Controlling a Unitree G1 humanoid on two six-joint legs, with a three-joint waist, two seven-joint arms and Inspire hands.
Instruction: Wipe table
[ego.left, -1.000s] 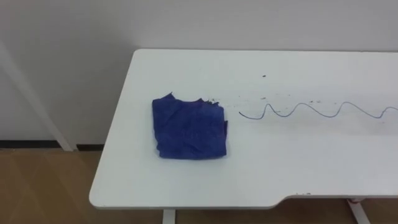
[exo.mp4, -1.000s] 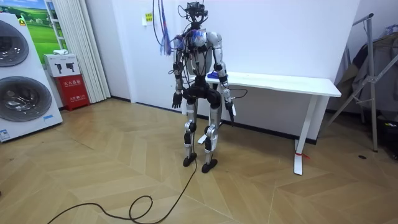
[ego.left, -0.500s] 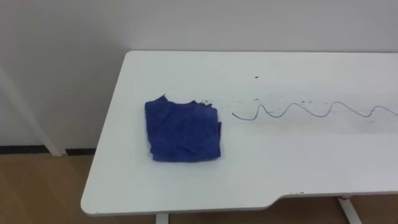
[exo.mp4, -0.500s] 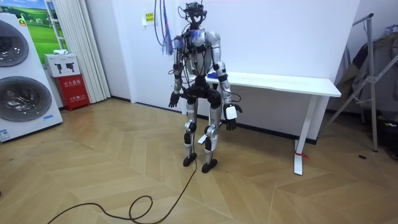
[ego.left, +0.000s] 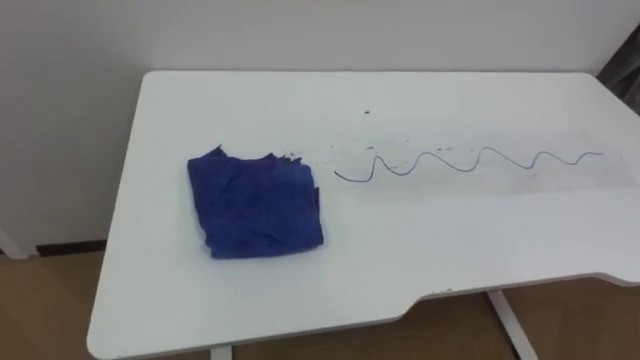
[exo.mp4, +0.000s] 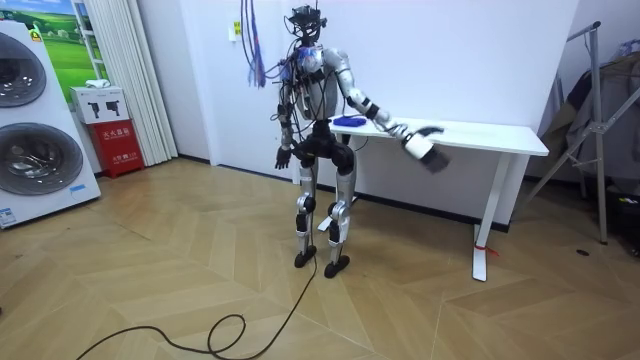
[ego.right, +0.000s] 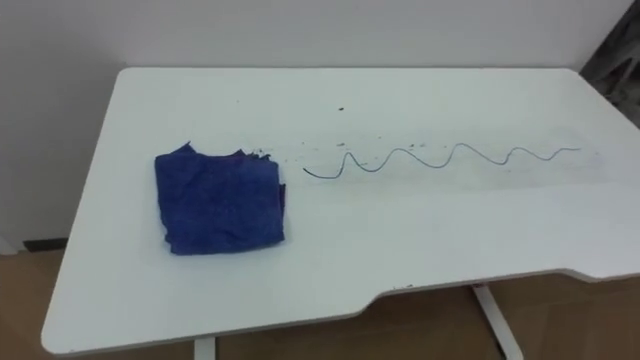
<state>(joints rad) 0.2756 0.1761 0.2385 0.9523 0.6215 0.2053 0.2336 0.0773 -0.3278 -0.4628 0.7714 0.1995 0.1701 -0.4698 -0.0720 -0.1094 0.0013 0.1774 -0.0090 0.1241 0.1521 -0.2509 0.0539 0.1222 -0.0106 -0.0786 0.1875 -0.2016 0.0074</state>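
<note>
Blue cloth (ego.left: 258, 205), folded into a rough square, lies flat on the white table (ego.left: 450, 240) toward its left end, nearer the front edge than the back. It has no marked long axis and looks slightly wider along the table's length than across it. Its sides sit a little askew to the table's edges, with the near edge rising toward the right. The far edge is ragged and comes to a small peak at the far left corner.

A dark wavy line (ego.left: 455, 162) runs along the table's length. It starts just beside the cloth's far right corner, not touching it, and ends near the right end. A few dark specks (ego.left: 366, 112) lie behind the line.

In the room view the robot stands upright at the table's end on the room view's left. Its right arm is stretched out toward the room view's right, with the right hand (exo.mp4: 424, 141) in front of the table's front edge, well apart from the cloth. That hand is blurred but open. The left hand (exo.mp4: 283, 159) hangs by the hip, too small to read. Nothing shows in either hand.
</note>
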